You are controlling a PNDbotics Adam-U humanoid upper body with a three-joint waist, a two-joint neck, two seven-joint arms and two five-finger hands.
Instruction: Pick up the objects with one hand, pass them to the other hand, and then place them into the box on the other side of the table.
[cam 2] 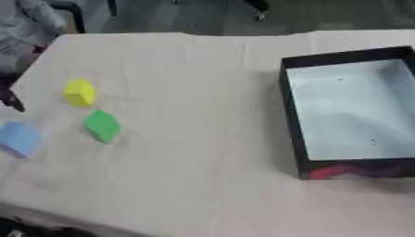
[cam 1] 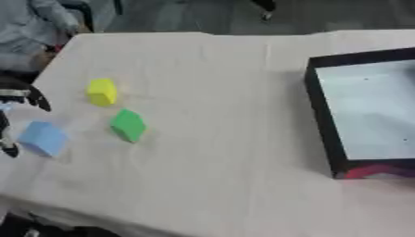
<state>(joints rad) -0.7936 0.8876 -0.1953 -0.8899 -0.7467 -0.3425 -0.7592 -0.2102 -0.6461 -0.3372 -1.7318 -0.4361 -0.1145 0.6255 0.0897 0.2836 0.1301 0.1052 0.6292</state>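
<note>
Three foam blocks lie on the left of the table: a yellow block (cam 1: 102, 91), a green block (cam 1: 128, 125) just in front of it, and a light blue block (cam 1: 42, 138) nearest the left edge. My left hand (cam 1: 18, 95) comes in at the left edge, open, with dark fingers (cam 1: 39, 100) spread above and beside the blue block and holding nothing. The black box (cam 2: 290, 115) with a pale inside stands empty on the right side. My right hand shows in neither view.
A beige cloth (cam 1: 219, 139) covers the table, with a wide stretch of it between the blocks and the box. The table's front edge runs slanted across the lower left, with something dark (cam 1: 57, 229) below it.
</note>
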